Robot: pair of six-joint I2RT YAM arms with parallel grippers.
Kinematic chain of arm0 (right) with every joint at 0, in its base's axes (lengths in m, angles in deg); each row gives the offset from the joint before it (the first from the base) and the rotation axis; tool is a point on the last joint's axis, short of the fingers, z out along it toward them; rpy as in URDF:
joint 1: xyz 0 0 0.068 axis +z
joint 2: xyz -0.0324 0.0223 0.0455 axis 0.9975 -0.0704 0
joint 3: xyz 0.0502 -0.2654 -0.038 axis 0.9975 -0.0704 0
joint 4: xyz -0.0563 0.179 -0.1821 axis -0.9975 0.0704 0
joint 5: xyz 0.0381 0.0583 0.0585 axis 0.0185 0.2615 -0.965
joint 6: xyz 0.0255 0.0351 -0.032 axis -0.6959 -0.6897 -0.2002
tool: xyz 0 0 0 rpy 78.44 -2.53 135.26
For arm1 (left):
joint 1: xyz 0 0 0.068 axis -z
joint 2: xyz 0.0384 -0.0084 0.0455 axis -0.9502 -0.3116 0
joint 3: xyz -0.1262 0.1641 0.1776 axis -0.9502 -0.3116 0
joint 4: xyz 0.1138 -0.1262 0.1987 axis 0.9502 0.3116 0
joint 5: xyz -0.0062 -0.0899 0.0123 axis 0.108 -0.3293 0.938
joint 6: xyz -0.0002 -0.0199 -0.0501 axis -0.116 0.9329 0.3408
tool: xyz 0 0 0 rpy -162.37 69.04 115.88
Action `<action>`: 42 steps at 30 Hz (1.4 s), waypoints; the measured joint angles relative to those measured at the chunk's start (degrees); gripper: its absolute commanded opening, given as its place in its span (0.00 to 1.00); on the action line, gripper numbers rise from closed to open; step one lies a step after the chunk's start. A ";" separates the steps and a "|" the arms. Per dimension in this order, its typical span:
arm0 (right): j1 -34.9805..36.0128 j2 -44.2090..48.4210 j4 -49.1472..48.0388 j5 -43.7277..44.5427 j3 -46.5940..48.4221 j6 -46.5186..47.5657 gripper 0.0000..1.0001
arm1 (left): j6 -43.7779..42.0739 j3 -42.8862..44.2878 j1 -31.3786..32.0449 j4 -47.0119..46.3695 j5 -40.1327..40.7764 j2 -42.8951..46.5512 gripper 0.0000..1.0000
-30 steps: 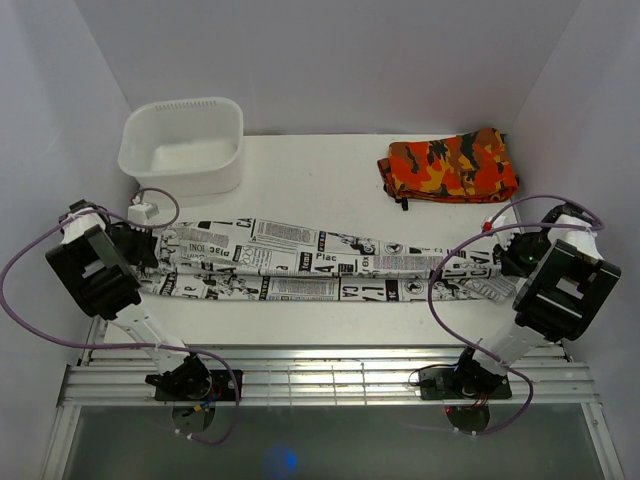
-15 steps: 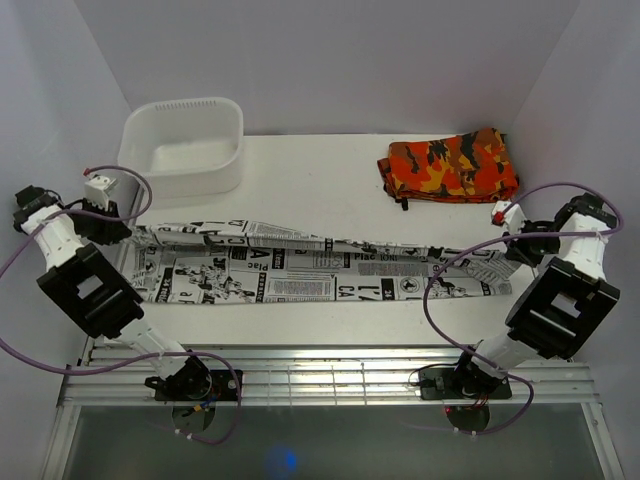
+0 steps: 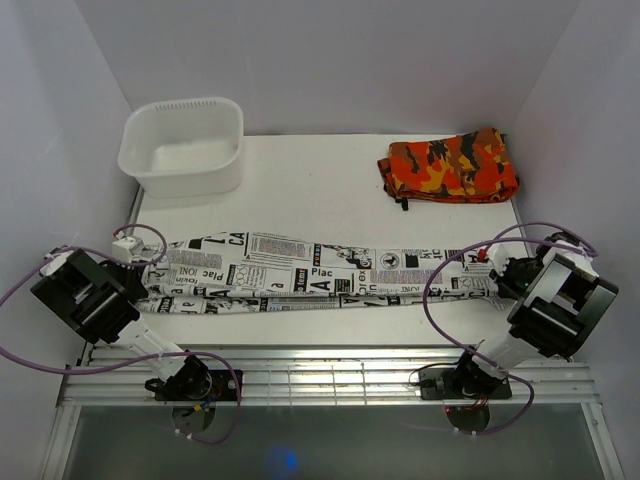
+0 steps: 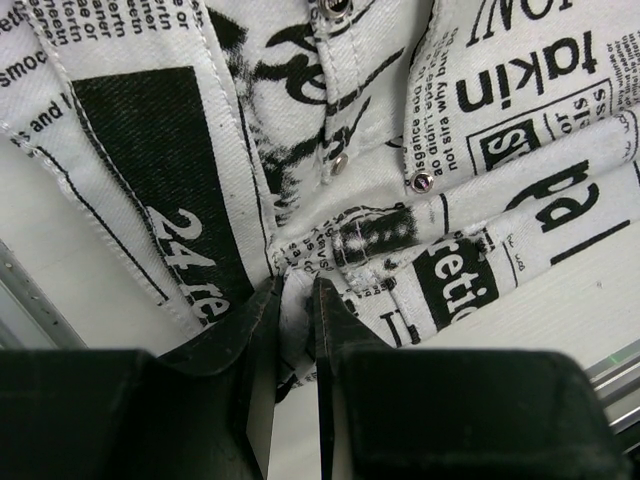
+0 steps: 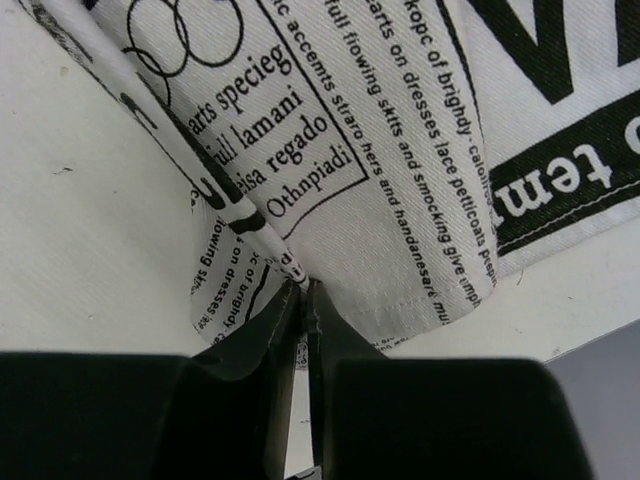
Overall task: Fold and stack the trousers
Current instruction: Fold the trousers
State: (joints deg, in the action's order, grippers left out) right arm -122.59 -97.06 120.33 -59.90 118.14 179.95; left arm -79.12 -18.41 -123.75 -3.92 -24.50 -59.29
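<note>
Both bites are thin: your left gripper (image 4: 297, 287) pinches a small fold at the waist end of the trousers (image 3: 320, 272), and your right gripper (image 5: 305, 288) is pressed shut on a hem edge, so pulling tauter could slip either end free. The trousers lie stretched on the tabletop (image 3: 320, 190) on the near side of the tub (image 3: 185, 178), with your left arm (image 3: 85, 295) and right arm (image 3: 560, 305) folded low at their two ends.
</note>
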 measured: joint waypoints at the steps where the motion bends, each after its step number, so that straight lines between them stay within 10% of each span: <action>1: 0.00 -0.33 0.09 -0.02 0.33 -0.63 0.20 | 0.22 0.00 0.00 -0.07 0.02 0.04 0.27; 5: -0.07 -0.85 0.09 0.46 3.04 -2.12 0.45 | -0.90 0.13 -0.02 0.74 -0.33 0.52 0.52; 8: -0.09 -0.74 0.87 0.42 6.19 -2.71 0.68 | -4.70 0.57 -0.50 2.43 -0.83 2.05 0.97; 11: -0.31 0.68 2.56 0.46 9.33 -2.03 0.90 | -9.05 2.34 -1.31 6.25 -1.99 5.31 0.98; 16: -1.09 4.39 8.57 -0.39 14.69 -1.03 0.97 | -15.21 6.75 -1.88 13.35 -5.51 14.62 0.98; 29: -4.76 -3.37 16.68 0.13 24.13 -6.51 0.96 | -9.75 3.67 -1.55 13.31 -11.17 15.30 0.98; 37: -6.12 -8.79 16.35 -3.06 27.74 -30.80 0.67 | -1.77 -2.75 -0.28 7.39 -11.37 14.80 0.98; 42: -6.12 -5.92 11.69 -3.10 17.29 -45.09 0.71 | 0.50 -3.72 0.42 5.73 -11.45 14.91 0.98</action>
State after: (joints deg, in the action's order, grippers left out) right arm -128.71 -102.98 132.02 -63.00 135.42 134.86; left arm -78.61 -22.13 -123.33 1.81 -35.95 -44.38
